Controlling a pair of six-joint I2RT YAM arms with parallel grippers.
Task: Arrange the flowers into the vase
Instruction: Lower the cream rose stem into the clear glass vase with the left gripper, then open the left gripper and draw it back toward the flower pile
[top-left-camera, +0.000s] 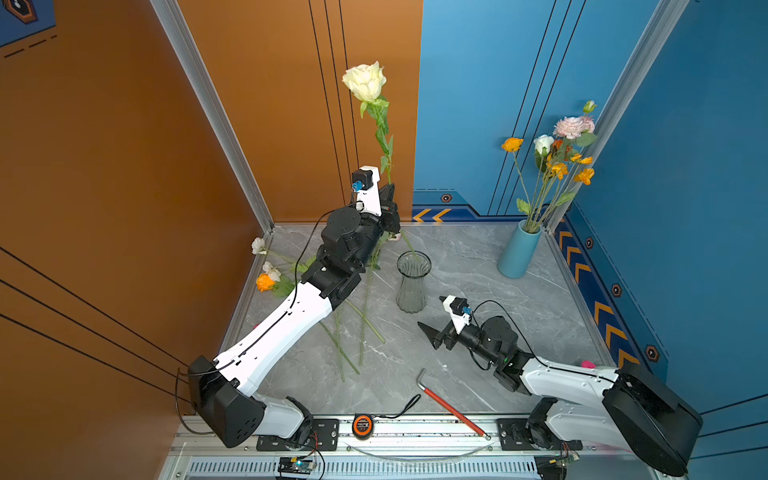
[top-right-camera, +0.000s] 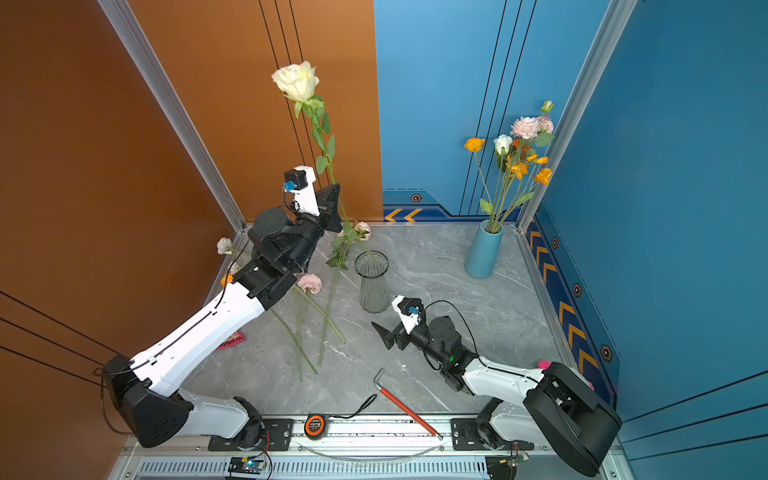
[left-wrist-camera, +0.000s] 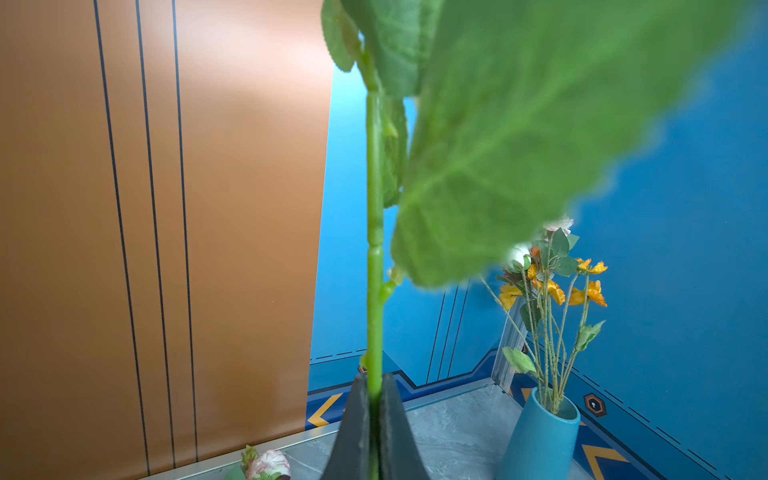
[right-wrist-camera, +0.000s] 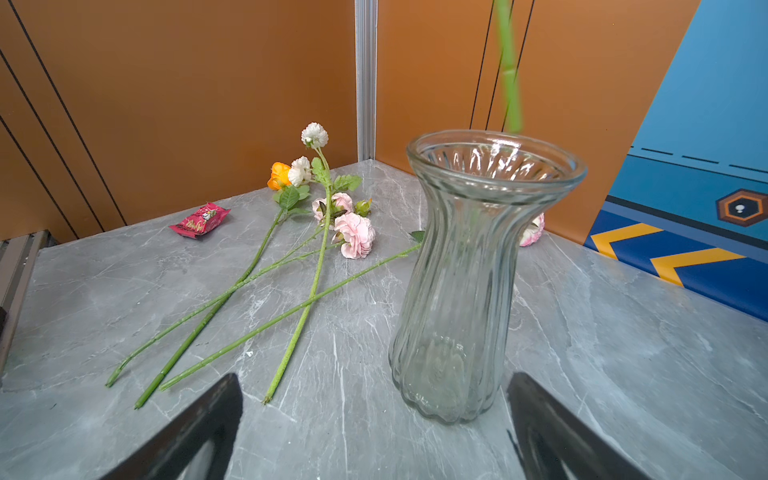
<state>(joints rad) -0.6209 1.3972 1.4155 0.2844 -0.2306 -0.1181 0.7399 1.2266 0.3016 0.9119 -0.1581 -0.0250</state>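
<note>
- A tape measure (top-left-camera: 362, 426) sits on the front rail. Beside it a red-handled hex key (top-left-camera: 451, 409) lies slantwise, its handle end on the rail and its bent end on the grey marble table (top-left-camera: 519, 291).
- The right gripper (top-left-camera: 428, 334) hangs low over the table just in front of the glass vase (top-left-camera: 412, 282). Its fingers are spread wide and hold nothing; the right wrist view shows the vase between and beyond them.
- The loose flowers (right-wrist-camera: 249, 282) lie flat on the table to the left of the glass vase, partly under the left arm. Their green stems cross one another, and their pink, white and orange blooms point toward the orange wall.
- A pink wrapper (right-wrist-camera: 199, 220) lies on the table further left, apart from the stems.
- The glass vase stands upright near the middle of the table, clear and ribbed, with no stem seen standing in it.
- One more pink bloom (right-wrist-camera: 534, 230) lies on the table just behind the vase.
- The left gripper (left-wrist-camera: 375, 390) is raised behind the vase, and its fingers are pinched tight on the stem of a cream rose (top-left-camera: 365, 81).
- The rose stands nearly upright with its bloom high. Its lower end hangs just above the vase's rim; it is not inside.
- In the far right corner a blue vase (top-left-camera: 517, 253) holds a bouquet (top-left-camera: 557, 158) of orange, white and pink blooms.
</note>
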